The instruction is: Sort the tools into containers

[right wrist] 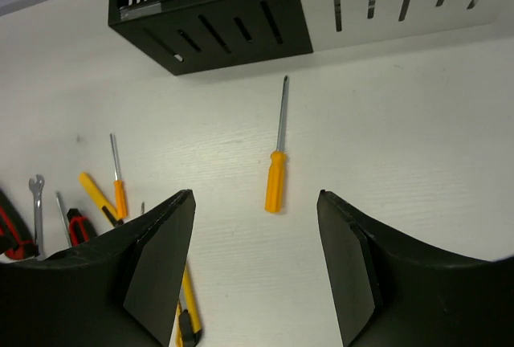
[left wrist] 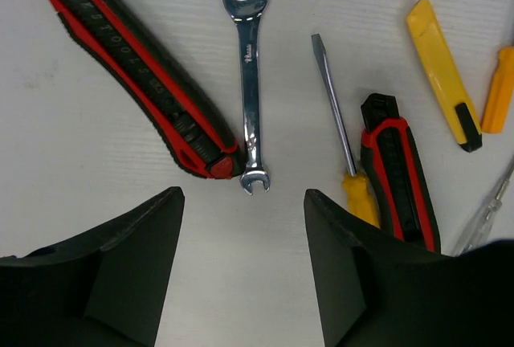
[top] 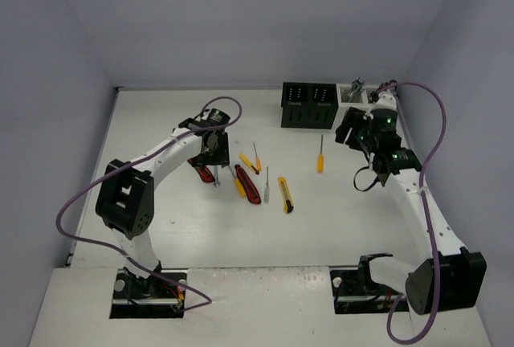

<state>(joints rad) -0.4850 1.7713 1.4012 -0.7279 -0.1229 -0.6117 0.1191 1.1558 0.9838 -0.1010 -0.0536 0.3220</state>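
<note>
My left gripper (left wrist: 243, 202) is open and empty, just above the table, in front of a silver wrench (left wrist: 250, 82). Beside the wrench lie a red-black utility knife (left wrist: 140, 66), a yellow-handled flat screwdriver (left wrist: 337, 130), a second red-black knife (left wrist: 399, 174) and a yellow knife (left wrist: 443, 74). From above, the left gripper (top: 212, 157) hovers over this cluster. My right gripper (right wrist: 255, 202) is open and empty, above a lone orange-handled screwdriver (right wrist: 277, 162), which also shows from above (top: 320, 157). The black container (top: 307, 104) and the white container (top: 353, 94) stand at the back right.
Another yellow knife (top: 286, 195) and a thin screwdriver (top: 267, 186) lie mid-table. The white container holds some silver tools. Grey walls close in the table on three sides. The right gripper (top: 348, 134) hangs close in front of the white container (right wrist: 401, 2), next to the black one (right wrist: 217, 18).
</note>
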